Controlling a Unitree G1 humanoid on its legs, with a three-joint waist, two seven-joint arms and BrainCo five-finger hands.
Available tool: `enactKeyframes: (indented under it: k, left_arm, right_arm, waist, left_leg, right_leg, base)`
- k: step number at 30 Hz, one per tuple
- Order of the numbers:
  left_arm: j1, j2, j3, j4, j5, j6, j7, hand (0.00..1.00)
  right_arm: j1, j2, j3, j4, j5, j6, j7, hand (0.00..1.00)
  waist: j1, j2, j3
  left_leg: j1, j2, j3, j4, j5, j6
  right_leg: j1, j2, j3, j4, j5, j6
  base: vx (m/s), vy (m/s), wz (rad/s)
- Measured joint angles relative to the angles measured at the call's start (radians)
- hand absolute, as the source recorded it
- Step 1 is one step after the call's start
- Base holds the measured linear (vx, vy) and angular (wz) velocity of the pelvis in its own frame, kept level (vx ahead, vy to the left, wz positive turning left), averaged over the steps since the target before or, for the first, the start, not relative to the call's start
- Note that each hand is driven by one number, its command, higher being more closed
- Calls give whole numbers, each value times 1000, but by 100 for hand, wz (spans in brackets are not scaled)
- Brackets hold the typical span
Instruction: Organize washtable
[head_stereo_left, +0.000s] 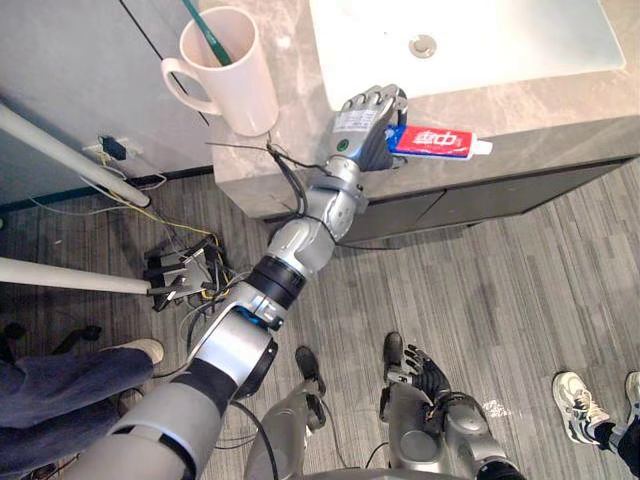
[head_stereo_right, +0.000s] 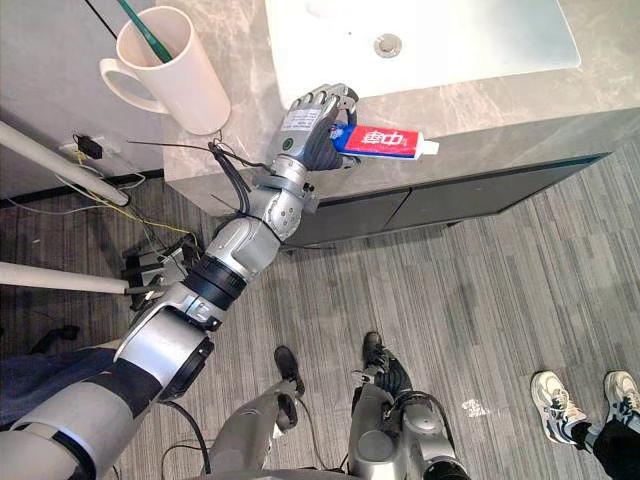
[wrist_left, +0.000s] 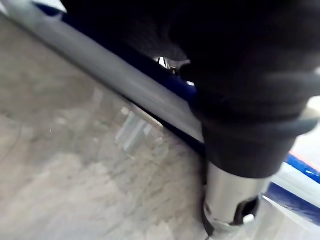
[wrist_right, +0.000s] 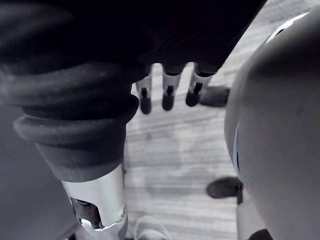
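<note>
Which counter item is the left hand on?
The toothpaste tube, lying flat near the counter edge; the left hand curls round its tail. The mug with the toothbrush stands apart, untouched.

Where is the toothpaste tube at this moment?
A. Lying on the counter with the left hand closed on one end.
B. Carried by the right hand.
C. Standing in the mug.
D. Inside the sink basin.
A: the toothpaste tube lies flat on the counter in front of the sink, the left hand curled round its end away from the cap; the mug holds a green toothbrush.
</note>
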Motion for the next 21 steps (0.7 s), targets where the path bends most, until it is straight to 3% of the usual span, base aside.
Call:
enactKeyframes:
  k: [9,11,15,21]
  left_arm:
    - [12,-1,-7,-25,-3,19,0,100]
    - [27,-2,-19,-69,-6,48,-5,100]
    - [113,0,-34,-230,-68,62,-5,100]
    - [153,-15,-79,-560,-160,-32,-2,100]
  right_arm:
    - [1,0,0,16,-11,0,4,0]
    - [1,0,0,23,-12,0,5,0]
    - [8,-4,-4,24,-13,4,5,0]
    - [21,-16,-10,45,-49,8,11,0]
  waist:
    - [-3,2,1]
    - [-3,6,3]
    - [0,11,5]
    - [50,34,-7]
  left_leg:
    - [13,-8,-7,0,2,1]
    - [15,-8,-8,-1,2,1]
    - [35,-10,-44,-1,2,1]
    - [63,-12,-91,-4,0,0]
  right_leg:
    - [17,-1,-3,-1,0,0]
    - [20,-1,-4,-3,0,0]
    - [52,1,-14,-16,-1,0]
    - [105,-3,-57,-18,-15,-1]
  base:
    - [0,1,0]
    - [0,0,0]
    - [30,-10,5]
    - [-6,3,20]
